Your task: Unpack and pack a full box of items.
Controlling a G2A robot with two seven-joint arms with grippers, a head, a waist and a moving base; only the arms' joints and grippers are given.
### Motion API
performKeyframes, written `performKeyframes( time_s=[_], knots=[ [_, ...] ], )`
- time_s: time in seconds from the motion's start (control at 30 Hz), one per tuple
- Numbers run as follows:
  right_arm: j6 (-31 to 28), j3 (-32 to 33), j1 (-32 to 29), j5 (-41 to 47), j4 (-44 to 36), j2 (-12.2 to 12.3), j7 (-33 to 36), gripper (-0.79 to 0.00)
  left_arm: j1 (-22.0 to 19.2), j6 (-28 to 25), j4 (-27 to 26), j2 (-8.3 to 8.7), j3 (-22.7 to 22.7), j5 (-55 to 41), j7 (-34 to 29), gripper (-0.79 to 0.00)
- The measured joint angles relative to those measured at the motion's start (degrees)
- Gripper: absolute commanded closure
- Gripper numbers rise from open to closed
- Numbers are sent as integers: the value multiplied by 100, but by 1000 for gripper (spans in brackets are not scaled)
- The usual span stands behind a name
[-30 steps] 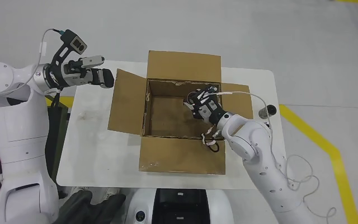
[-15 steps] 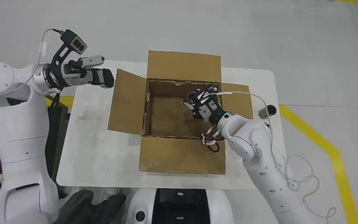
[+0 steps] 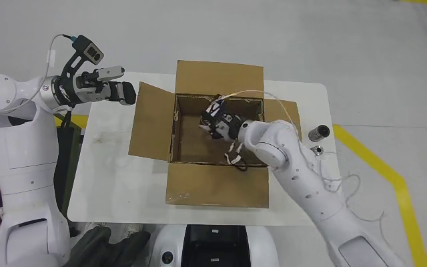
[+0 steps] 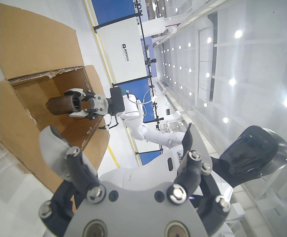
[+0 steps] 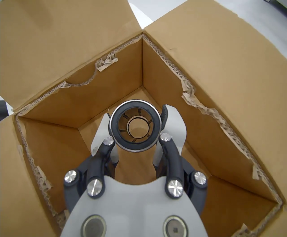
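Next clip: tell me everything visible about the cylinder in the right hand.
The cylinder is a dark, metal-looking hollow tube with a thick black rim edged in bright metal and ribs inside; cardboard shows through its bore. The right hand is shut on its sides, holding it within the open box, bore pointing toward the box floor.

**What lies around my work**

My table is white and rectangular, and it stands on a pale grey floor. A yellow stripe runs aslant across that floor off the table's right side, then bends toward me. A shorter bit of yellow shows by the table's left edge. From my left wrist I look into a big hall. There is a white board in a black frame, blue wall panels beside it, and rows of round ceiling lights glowing overhead.
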Motion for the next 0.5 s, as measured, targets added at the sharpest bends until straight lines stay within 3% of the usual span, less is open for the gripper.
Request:
performKeyframes(
  time_s=[0.17,0.5],
  knots=[
    [-217,-366,579,386,778,-171,67,0,0,0,0,0,0,0,0,-785],
    [-476,-872,1174,805,1838,-436,163,0,0,0,0,0,0,0,0,-785]
  ],
)
